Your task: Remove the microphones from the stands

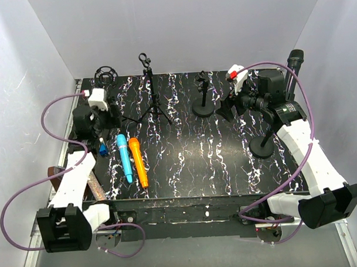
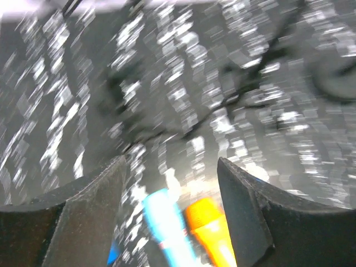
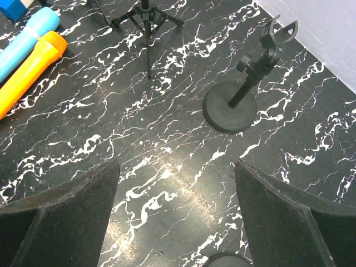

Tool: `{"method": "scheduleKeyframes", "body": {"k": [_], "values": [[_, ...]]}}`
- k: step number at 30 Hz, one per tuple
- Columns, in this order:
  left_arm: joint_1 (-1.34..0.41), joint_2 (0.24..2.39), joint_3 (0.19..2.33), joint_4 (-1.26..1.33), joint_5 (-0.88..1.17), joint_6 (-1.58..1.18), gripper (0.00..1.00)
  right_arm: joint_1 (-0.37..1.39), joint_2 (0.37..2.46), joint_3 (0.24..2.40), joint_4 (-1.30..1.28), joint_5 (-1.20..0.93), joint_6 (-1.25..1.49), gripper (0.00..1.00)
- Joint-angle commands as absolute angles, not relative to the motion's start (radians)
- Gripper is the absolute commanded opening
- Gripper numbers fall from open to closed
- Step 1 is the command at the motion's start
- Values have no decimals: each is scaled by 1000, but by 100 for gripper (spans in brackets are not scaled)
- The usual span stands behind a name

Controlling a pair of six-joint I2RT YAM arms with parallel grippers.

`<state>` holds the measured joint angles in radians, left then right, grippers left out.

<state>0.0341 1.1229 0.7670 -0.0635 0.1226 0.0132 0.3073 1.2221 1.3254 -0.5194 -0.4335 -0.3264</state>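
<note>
A black microphone (image 1: 295, 59) stands tilted at the far right, held in a stand whose round base (image 1: 263, 147) rests on the marbled table. My right gripper (image 1: 229, 110) hovers to the left of that stand, open, with only bare table between its fingers (image 3: 67, 222). The base's rim (image 3: 228, 260) just shows at the bottom of the right wrist view. My left gripper (image 1: 108, 125) is at the far left, open. Its view is blurred, and a blue microphone (image 2: 164, 222) and an orange microphone (image 2: 214, 236) lie on the table below its spread fingers (image 2: 83, 217).
The blue microphone (image 1: 125, 157) and orange microphone (image 1: 138, 162) lie side by side left of centre. A tripod stand (image 1: 146, 90) and a shock mount (image 1: 106, 74) stand at the back left. A desk stand with an empty clip (image 1: 203, 97) is at the back centre. A small blue object (image 1: 101, 149) lies by the left arm.
</note>
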Motion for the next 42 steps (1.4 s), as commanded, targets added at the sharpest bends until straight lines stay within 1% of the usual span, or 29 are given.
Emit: {"method": "scheduleKeyframes", "body": {"k": [1, 4, 11, 16, 23, 25, 28, 31, 33, 36, 38, 42], "values": [[-32, 1107, 908, -77, 618, 74, 68, 307, 1224, 1319, -456, -463, -298, 90], [-90, 1195, 986, -35, 681, 80, 71, 305, 1233, 1321, -443, -474, -290, 90], [-132, 1457, 1135, 159, 649, 69, 71, 308, 1224, 1328, -439, -469, -290, 90], [-159, 1612, 1207, 288, 589, 66, 68, 308, 1180, 1302, -463, -449, -314, 90], [-204, 1744, 1301, 348, 589, 68, 61, 308, 1146, 1281, -500, -420, -347, 90], [-218, 1766, 1318, 357, 577, 69, 56, 308, 1146, 1276, -497, -419, -348, 91], [-238, 1786, 1338, 367, 525, 75, 42, 308, 1157, 1278, -495, -426, -348, 91], [-253, 1795, 1351, 359, 486, 80, 31, 307, 1177, 1285, -492, -446, -339, 91], [-261, 1798, 1359, 344, 465, 78, 20, 305, 1193, 1284, -483, -474, -328, 91], [-273, 1793, 1364, 316, 430, 43, 0, 307, 1256, 1311, -489, -552, -284, 90], [-285, 1784, 1368, 293, 394, 8, 0, 307, 1305, 1339, -473, -598, -241, 89], [-324, 1766, 1385, 227, 331, -92, 0, 311, 1454, 1387, -338, -728, -45, 88]]}}
